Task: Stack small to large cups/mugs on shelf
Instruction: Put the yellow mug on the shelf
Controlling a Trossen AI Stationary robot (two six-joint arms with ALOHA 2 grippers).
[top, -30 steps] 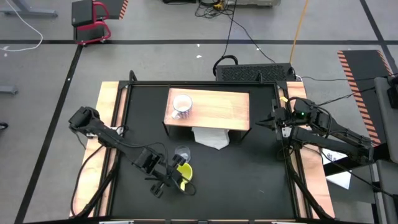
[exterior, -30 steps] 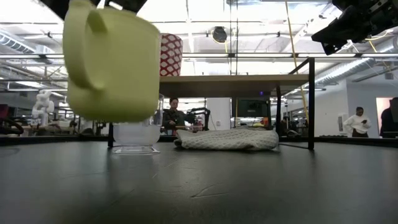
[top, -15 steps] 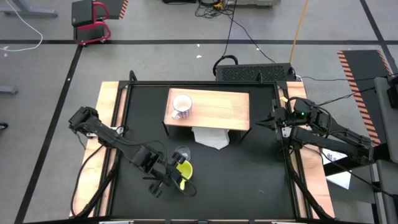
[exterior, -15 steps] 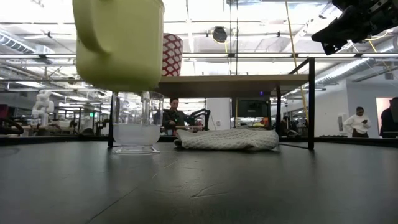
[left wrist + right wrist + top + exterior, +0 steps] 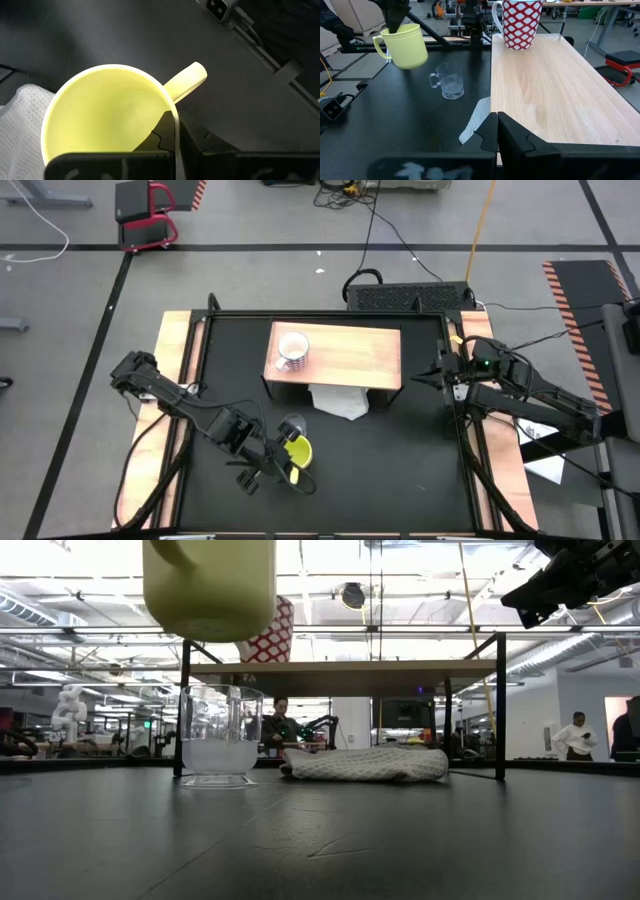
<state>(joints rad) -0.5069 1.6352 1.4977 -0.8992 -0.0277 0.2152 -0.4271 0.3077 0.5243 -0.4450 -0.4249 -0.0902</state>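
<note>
black table (image 5: 400,460), left end effector (image 5: 281,461) pinching yellow mug's (image 5: 297,452) rim, lifted beside glass cup (image 5: 292,426)

Grey floor (image 5: 80,380), red stool (image 5: 145,215).

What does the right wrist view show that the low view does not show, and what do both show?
Only the right wrist view shows the shelf's wooden top surface and the whole patterned white mug standing on it; it also shows the glass cup's handle.

Only the low view shows the space under the shelf, where the white cloth lies in full, and people in the room behind.

Both show the yellow mug lifted off the table, higher than the glass cup; only the right wrist view shows the left gripper gripping its rim.
</note>
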